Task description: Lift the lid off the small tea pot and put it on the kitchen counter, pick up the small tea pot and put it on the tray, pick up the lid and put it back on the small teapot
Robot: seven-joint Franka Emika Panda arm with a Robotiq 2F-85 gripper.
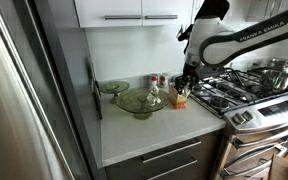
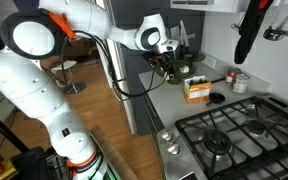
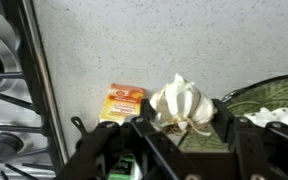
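- Green glass tray is sitting on the counter with something small and pale showing on it, too tiny to name. A smaller green glass dish is standing just behind, and I cannot make out what it is holding.
- Whitish, ribbed small tea pot is sitting between the jaws, which are clamping it from both sides. In the wrist view it is showing between the orange-and-white carton and the tray's rim.
- The small tea pot is clear of the counter.
- Steel pot is standing on the gas stove, its inside out of sight.
- Wrist-view edges are cutting off the tray and the stove grate.
- Arm link is showing the lettering "FRANKA EMIKA"; the carton's print is too blurred to read.
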